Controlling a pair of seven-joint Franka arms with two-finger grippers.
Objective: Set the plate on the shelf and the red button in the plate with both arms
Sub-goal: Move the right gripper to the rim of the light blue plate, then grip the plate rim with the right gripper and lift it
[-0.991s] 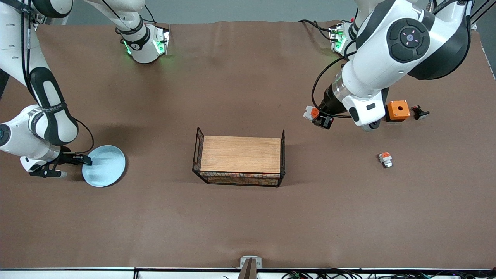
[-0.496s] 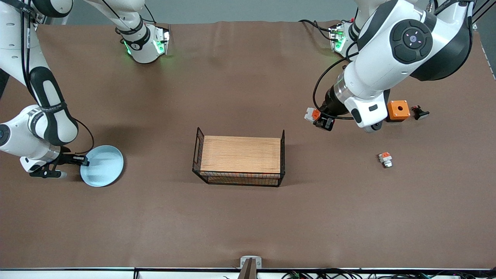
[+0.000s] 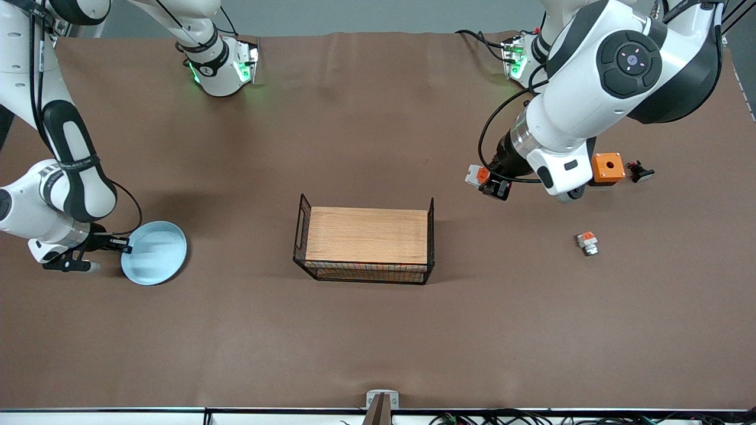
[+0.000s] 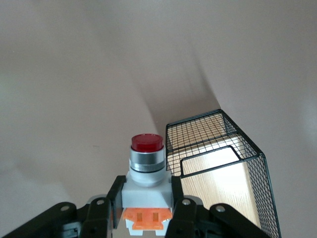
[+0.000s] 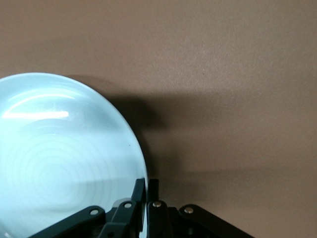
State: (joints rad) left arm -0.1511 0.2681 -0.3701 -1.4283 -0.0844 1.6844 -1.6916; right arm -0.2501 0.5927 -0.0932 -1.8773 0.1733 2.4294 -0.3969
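My right gripper (image 3: 125,248) is shut on the rim of the pale blue plate (image 3: 155,252) near the right arm's end of the table. The plate lies flat and throws a shadow on the table. In the right wrist view the fingers (image 5: 139,190) pinch the plate (image 5: 64,158) at its edge. My left gripper (image 3: 493,186) is shut on the red button (image 3: 477,175) over the table beside the rack's end. In the left wrist view the gripper (image 4: 147,198) clamps the white body of the red button (image 4: 147,171), its dark red cap pointing away.
A wire rack with a wooden top (image 3: 366,235) stands mid-table and also shows in the left wrist view (image 4: 223,163). An orange square box (image 3: 607,167), a small dark part (image 3: 639,172) and a white-and-orange part with a silvery tip (image 3: 587,242) lie toward the left arm's end.
The right gripper has closed on the plate and drawn it slightly toward the right arm's end. The left gripper with the red button has shifted only a little.
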